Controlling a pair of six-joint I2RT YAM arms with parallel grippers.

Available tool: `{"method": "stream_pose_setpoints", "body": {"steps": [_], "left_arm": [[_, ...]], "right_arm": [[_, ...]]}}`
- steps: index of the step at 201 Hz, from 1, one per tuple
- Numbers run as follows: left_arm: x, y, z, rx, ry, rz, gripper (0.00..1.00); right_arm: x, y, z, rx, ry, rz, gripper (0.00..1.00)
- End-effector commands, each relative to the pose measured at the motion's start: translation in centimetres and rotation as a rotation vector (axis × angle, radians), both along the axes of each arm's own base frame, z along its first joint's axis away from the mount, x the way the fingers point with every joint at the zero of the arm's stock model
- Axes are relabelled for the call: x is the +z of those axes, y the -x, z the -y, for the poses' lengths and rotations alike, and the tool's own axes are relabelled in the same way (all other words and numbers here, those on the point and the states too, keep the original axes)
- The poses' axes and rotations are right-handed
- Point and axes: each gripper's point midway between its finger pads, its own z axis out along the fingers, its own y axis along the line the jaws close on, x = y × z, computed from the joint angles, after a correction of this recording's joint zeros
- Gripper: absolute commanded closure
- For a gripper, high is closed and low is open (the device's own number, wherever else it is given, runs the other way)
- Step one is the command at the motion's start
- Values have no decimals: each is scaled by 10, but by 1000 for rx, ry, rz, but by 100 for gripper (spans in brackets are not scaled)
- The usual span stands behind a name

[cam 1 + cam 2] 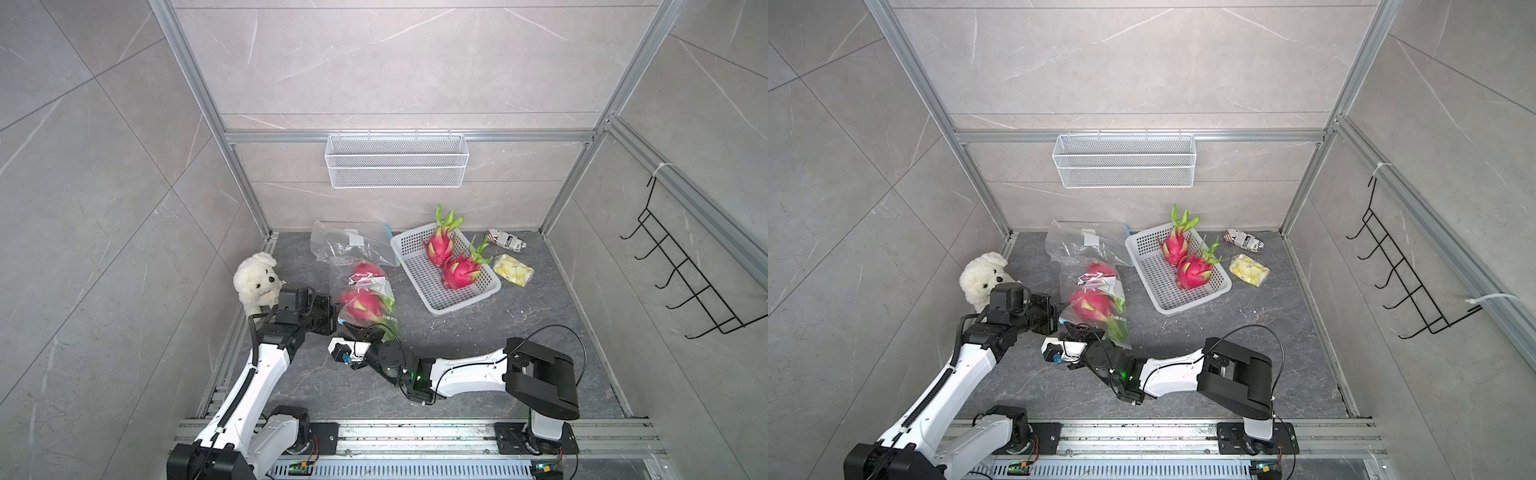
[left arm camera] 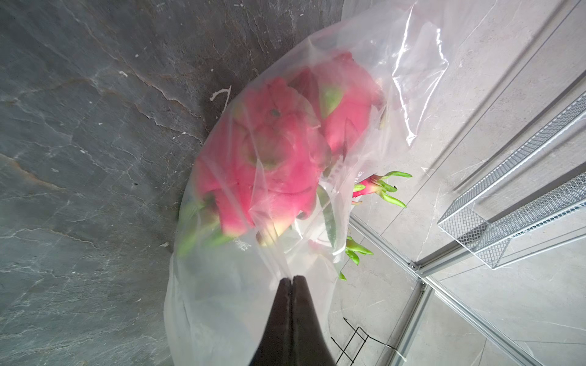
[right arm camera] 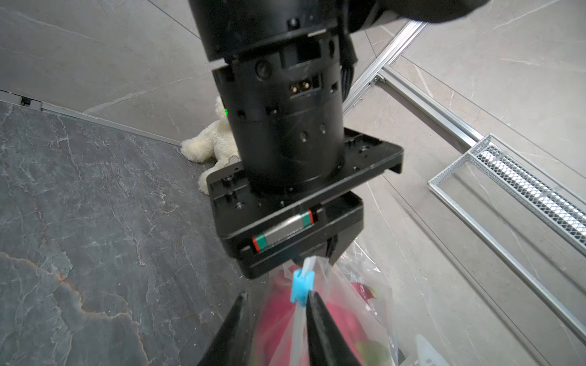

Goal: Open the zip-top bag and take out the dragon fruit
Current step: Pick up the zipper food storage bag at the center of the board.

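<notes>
A clear zip-top bag (image 1: 376, 286) lies left of centre with two magenta dragon fruits (image 1: 363, 305) (image 1: 368, 271) inside. My left gripper (image 2: 292, 278) is shut on a fold of the bag's film (image 2: 222, 301), and both fruits (image 2: 269, 158) show through the plastic. My right gripper (image 3: 277, 294) is open at the bag's near end. The blue zip slider (image 3: 301, 283) rests against the inner side of one finger (image 3: 317, 317), and the zip strip runs between the fingers. In both top views the two grippers (image 1: 337, 314) (image 1: 353, 330) meet at that near end.
A white perforated basket (image 1: 415, 245) at the back right holds two more dragon fruits (image 1: 438, 247) (image 1: 459, 272). An empty clear bag (image 1: 349, 241) lies behind, and a white plush dog (image 1: 255, 282) sits at the left. A newsprint-wrapped item (image 1: 507, 240) and a yellow packet (image 1: 513, 270) lie to the right.
</notes>
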Motion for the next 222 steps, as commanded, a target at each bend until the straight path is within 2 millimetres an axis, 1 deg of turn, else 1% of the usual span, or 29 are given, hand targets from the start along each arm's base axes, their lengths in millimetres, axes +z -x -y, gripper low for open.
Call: {"method": "stream_pose_setpoints", "body": {"steps": [1,27,41,72,126,170,184,211,222], "left_arm": [[19,0,5,-13,35,40,100],[21,-1,7,-23,43,47,100],[21,-1,7,-24,46,46,100],[22,-1,8,-29,49,50,100],[23,-1,9,-34,52,53,100],[24,-2,9,-35,53,57,100],[25,-1,9,-35,54,58,100],[22,0,8,-30,50,53,100],[22,-1,8,-29,49,57,100]], "right_arm": [[18,-9,-4,-35,-48,37,72],[18,-16,-4,-62,-36,57,74],[19,-19,-2,-75,-40,63,77],[20,-20,-3,-75,-37,63,80],[11,-21,-3,-82,-7,49,80],[6,-26,-2,-97,8,29,84],[3,-27,-1,-102,8,18,86],[4,-25,0,-93,-4,-10,93],[5,-23,1,-87,-13,-26,93]]}}
